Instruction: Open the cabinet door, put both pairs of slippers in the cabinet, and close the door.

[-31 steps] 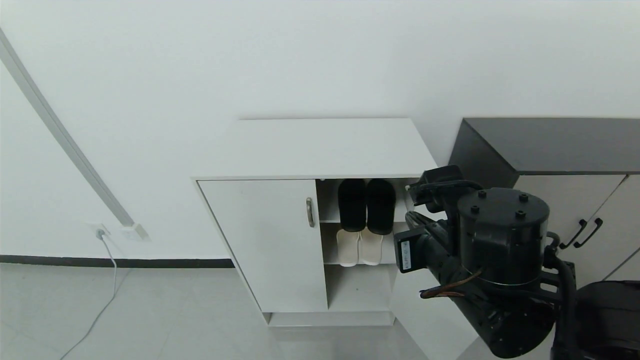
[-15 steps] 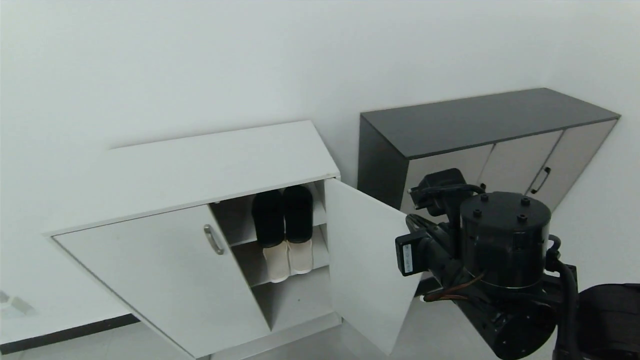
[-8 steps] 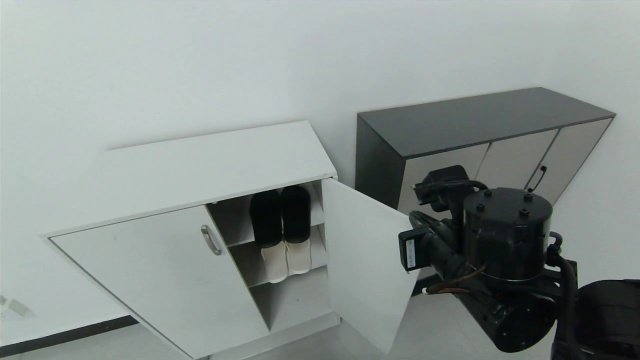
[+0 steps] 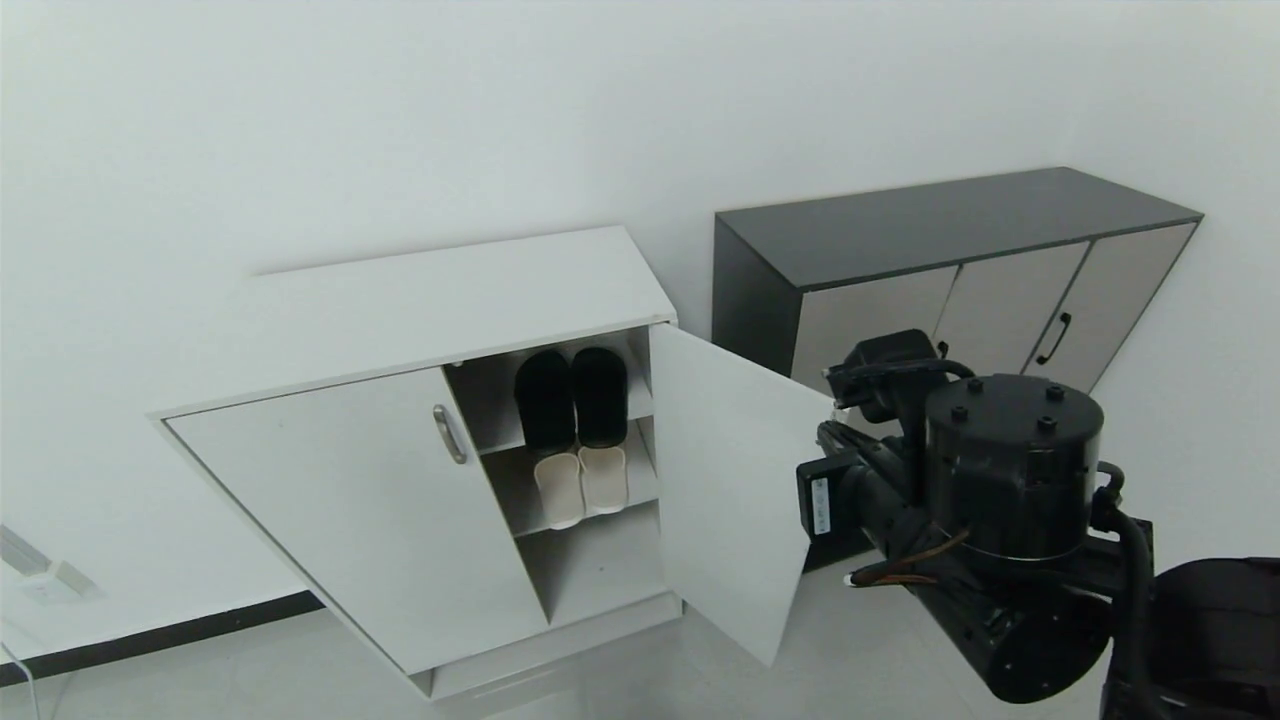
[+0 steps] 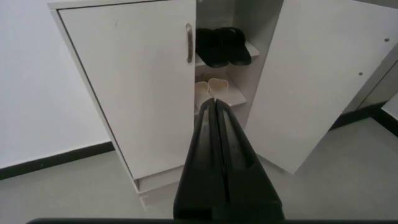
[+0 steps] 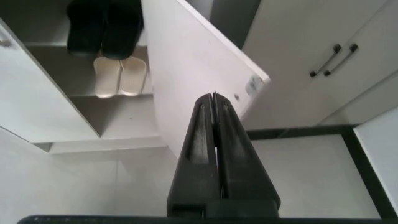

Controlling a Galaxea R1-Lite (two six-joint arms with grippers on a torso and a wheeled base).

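The white cabinet (image 4: 450,300) stands against the wall with its right door (image 4: 730,480) swung open and its left door (image 4: 360,510) shut. Inside, the black slippers (image 4: 572,398) lie side by side on the upper shelf and the white slippers (image 4: 582,484) on the shelf below. My left gripper (image 5: 216,102) is shut and empty, hanging in front of the opening, apart from the white slippers (image 5: 214,90) and the black slippers (image 5: 222,46). My right gripper (image 6: 214,98) is shut and empty, close to the open door (image 6: 193,68) near its free edge.
A dark cabinet (image 4: 950,230) with grey doors and black handles (image 6: 341,57) stands just right of the white one. A wall socket (image 4: 40,580) sits low at the far left. Bare floor lies in front of both cabinets.
The whole head view has shifted, so the camera moved: the cabinet now shows from an angle and farther left. The door stays open and the slippers lie as before.
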